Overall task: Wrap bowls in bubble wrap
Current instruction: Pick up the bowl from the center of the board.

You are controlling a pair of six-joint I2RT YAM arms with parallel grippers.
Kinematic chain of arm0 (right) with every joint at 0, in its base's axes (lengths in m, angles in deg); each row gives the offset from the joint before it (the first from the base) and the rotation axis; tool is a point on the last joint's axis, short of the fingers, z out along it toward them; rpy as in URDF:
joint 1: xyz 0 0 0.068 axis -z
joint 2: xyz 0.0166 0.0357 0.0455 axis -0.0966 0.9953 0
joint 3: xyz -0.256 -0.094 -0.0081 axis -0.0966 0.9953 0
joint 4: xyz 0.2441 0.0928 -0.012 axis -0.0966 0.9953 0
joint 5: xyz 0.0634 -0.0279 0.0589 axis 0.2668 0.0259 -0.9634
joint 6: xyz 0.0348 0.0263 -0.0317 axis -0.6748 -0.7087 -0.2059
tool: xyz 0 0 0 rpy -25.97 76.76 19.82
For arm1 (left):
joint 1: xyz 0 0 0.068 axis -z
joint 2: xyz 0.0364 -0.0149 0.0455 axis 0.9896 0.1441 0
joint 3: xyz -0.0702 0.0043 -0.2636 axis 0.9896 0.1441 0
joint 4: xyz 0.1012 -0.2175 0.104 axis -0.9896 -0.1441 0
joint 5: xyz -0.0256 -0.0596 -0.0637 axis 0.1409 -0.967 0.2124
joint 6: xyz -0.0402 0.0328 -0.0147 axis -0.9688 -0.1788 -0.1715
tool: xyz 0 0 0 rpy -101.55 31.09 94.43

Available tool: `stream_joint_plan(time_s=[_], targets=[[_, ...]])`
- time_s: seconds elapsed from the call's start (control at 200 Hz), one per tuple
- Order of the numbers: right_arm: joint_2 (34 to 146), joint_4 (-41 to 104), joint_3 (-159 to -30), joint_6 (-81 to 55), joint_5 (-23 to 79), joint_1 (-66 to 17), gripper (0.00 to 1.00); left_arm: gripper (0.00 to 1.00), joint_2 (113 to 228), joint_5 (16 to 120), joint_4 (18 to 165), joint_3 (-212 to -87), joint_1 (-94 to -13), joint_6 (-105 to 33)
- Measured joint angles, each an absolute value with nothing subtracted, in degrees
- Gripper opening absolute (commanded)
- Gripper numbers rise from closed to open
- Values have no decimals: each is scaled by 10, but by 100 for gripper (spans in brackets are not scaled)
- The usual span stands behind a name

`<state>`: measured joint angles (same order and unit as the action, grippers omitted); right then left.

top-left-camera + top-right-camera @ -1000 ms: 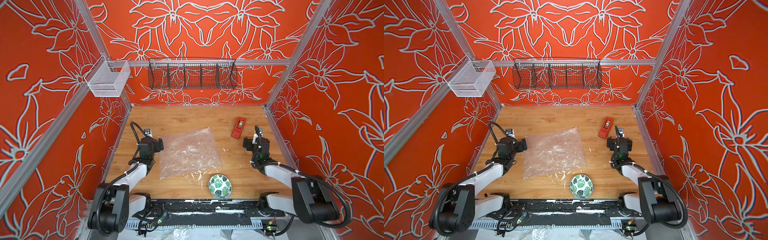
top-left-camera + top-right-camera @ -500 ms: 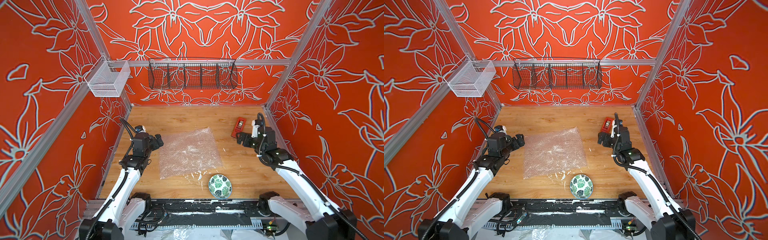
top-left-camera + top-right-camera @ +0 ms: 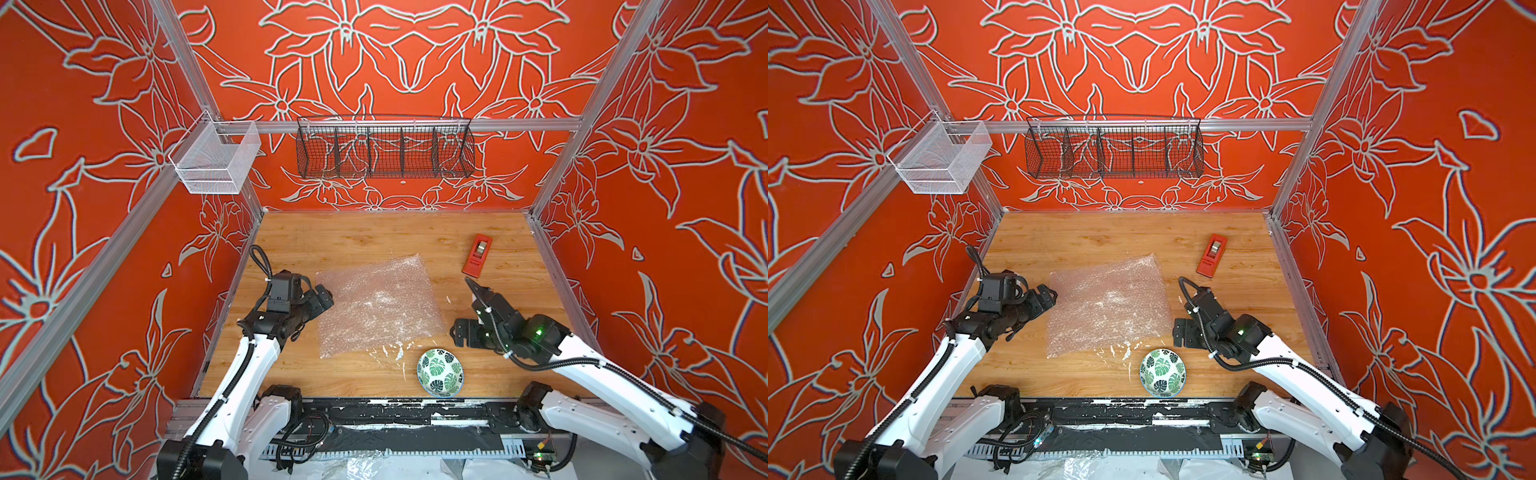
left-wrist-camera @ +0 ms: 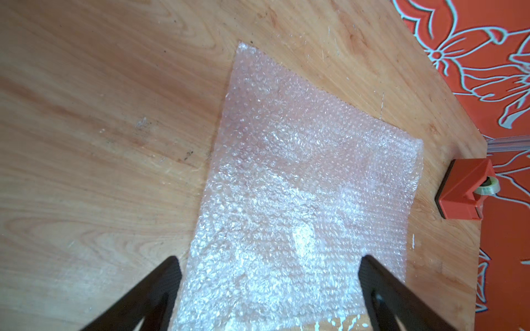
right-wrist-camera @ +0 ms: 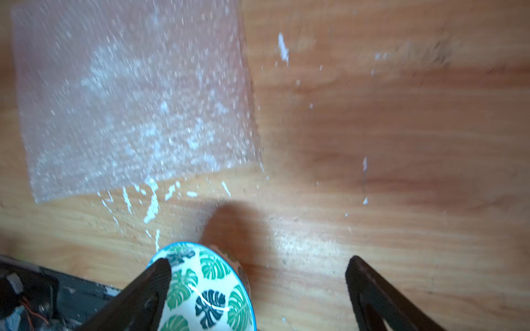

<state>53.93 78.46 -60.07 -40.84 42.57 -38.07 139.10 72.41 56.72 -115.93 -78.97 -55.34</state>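
The bowl (image 3: 440, 372) (image 3: 1163, 372), white with green leaf prints and a blue rim, stands upright near the table's front edge. The bubble wrap (image 3: 378, 305) (image 3: 1108, 305) lies flat mid-table, just behind the bowl. My left gripper (image 3: 324, 299) (image 3: 1046, 297) hovers open at the wrap's left edge; in the left wrist view the bubble wrap (image 4: 301, 200) spreads below the left gripper (image 4: 269, 260). My right gripper (image 3: 461, 332) (image 3: 1183, 332) hangs open, above and to the right of the bowl. In the right wrist view one finger of the right gripper (image 5: 258, 262) overlaps the bowl (image 5: 206, 292).
A red tape dispenser (image 3: 477, 254) (image 3: 1212, 254) (image 4: 464, 192) lies at the back right of the wooden table (image 3: 353, 237). A black wire basket (image 3: 384, 147) hangs on the back wall, a white mesh basket (image 3: 216, 160) on the left rail. White flecks dot the wood by the wrap.
Both arms have risen from their folded poses at the sides. The right gripper swung out toward the tape dispenser, then came back over the bowl. The left gripper moved in to the wrap's left edge.
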Motion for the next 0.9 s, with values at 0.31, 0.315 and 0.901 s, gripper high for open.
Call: stream_joint_plan(time_s=[0.31, 0.315, 0.901], targets=[[580, 789, -564, -474, 421, -477, 80, 97, 1385, 701, 566, -1132, -790, -552], [581, 789, -563, -476, 422, -478, 80, 97, 1385, 701, 566, -1132, -790, -552], [657, 703, -523, -503, 397, -493, 52, 97, 1416, 680, 567, -1129, -790, -550]])
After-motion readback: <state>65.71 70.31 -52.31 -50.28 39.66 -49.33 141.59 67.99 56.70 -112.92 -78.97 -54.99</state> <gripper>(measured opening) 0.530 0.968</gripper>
